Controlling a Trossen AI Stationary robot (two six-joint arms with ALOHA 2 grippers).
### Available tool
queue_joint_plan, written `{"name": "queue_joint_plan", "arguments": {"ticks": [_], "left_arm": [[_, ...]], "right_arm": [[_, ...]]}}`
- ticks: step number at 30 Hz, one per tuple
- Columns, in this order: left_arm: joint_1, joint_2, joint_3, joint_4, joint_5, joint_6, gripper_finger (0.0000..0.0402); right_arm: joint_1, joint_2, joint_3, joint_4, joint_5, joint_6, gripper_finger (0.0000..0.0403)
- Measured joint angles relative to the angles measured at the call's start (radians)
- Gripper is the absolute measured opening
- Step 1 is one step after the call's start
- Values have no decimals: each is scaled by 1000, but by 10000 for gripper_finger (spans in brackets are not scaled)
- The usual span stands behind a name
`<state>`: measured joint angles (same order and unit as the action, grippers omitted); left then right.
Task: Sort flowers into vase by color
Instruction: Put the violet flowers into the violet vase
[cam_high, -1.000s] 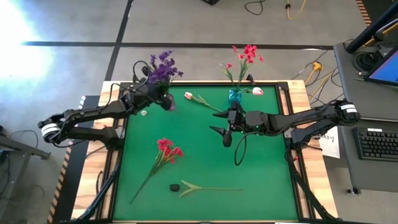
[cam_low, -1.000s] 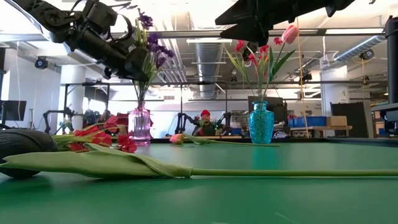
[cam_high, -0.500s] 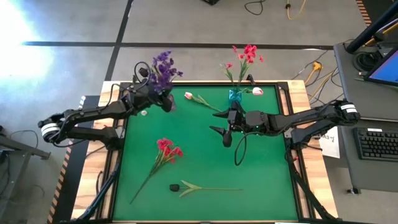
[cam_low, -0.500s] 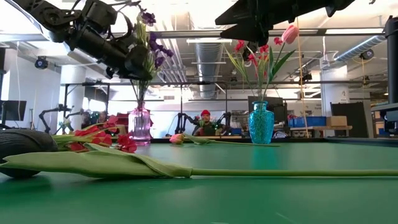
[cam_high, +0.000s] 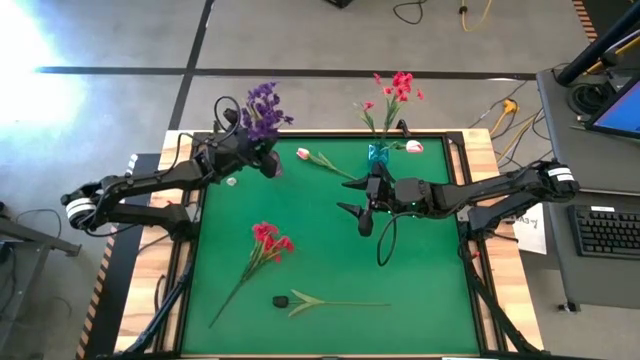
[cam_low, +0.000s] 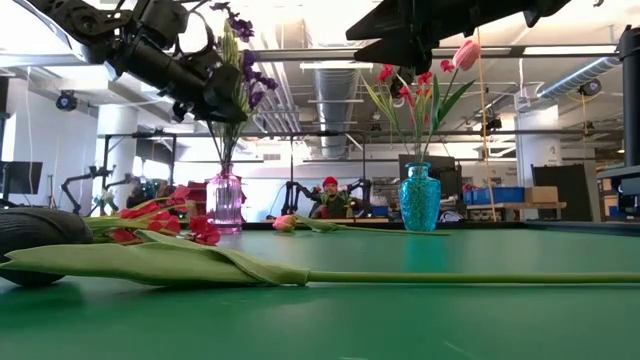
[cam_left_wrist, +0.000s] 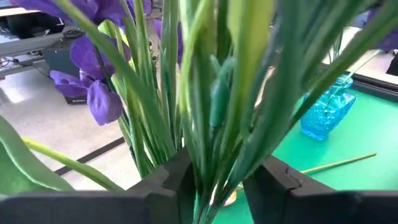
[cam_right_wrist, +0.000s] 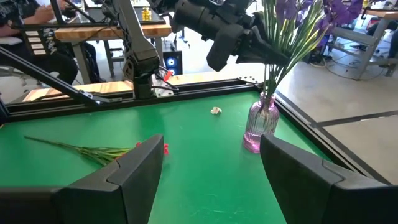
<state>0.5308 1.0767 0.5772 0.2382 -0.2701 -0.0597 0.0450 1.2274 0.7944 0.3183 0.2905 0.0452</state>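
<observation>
My left gripper (cam_low: 222, 98) is partly open around a purple spray (cam_high: 262, 102) standing in the pink glass vase (cam_low: 225, 200) at the table's far left. Its stems (cam_right_wrist: 268, 74) run down into the vase neck. My right gripper (cam_high: 362, 215) hangs open above the table's middle, holding nothing. A blue vase (cam_low: 420, 198) at the far edge holds a red spray (cam_high: 400, 85) and a pale pink tulip (cam_low: 466, 52). Lying flat on the cloth are a pink tulip (cam_high: 318, 160), a red spray (cam_high: 268, 242) and a dark tulip (cam_high: 300, 300). My left gripper (cam_left_wrist: 214, 186) has the bundle of green stems (cam_left_wrist: 208, 143) of the purple spray between its two fingers (cam_left_wrist: 171, 183), below the blooms and above the vase. The fingers lie across the stems, coming from the table's left. The spray stands upright, its lower stems (cam_right_wrist: 266, 99) inside the pink vase.
A small pale scrap (cam_high: 231, 181) lies near the left edge beside the pink vase. Between the two vases and the near edge the green cloth (cam_high: 420, 270) is open apart from the lying flowers. A person (cam_low: 328, 197) sits in the room beyond the table.
My left gripper has risen a little, opening partly, and the purple spray has come up with it while its stems stay in the pink vase. My right arm has kept still.
</observation>
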Motion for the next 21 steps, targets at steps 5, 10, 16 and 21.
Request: {"name": "queue_joint_plan", "arguments": {"ticks": [5,10,16,21], "left_arm": [[0,0,-11,-14,0,-2,31],[0,3,-23,-18,0,-2,12],[0,42,-26,-18,0,-2,14],[0,82,-26,0,-1,13,14]], "right_arm": [[0,0,0,0,0,0,260],[0,0,0,0,0,0,260],[0,0,0,0,0,0,260],[0,0,0,0,0,8,260]]}}
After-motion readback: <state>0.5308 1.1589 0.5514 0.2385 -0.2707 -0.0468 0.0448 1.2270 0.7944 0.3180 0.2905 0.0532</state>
